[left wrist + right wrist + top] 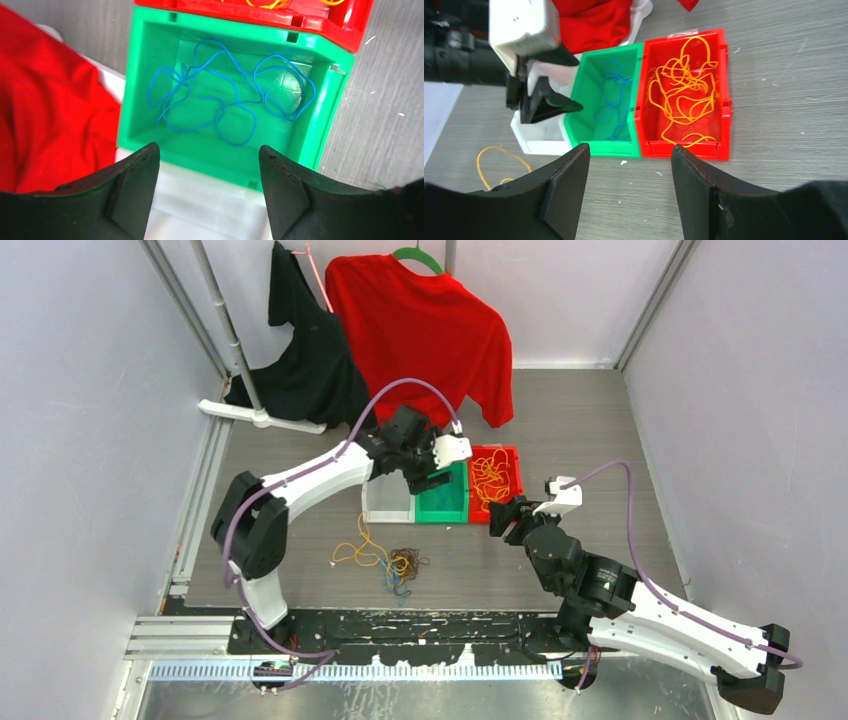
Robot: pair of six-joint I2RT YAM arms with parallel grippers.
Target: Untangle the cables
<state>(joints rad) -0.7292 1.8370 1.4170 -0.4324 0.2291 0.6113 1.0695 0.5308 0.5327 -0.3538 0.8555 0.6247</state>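
Jaws spread wide on your left gripper [208, 150], nothing between the fingers, hanging right over the green bin [331, 95]. The blue cable [235, 103] lies loose on that bin's floor, so I'd call this drop made. Come straight up out of there, nice and clean, so a fingertip doesn't hook a loop and drag it back over the rim. Your right gripper [630, 148] is spread and empty too, waiting on the near side of the red bin. Touching the green bin on its right is the red bin [684, 150], piled with orange-yellow cables [681, 85]; on its left is the white bin [539, 142], empty. Nearer your bases than the green bin, a mixed tangle [395, 565] sits on the table [600, 420]: pinch one strand at a free end, not the knot.
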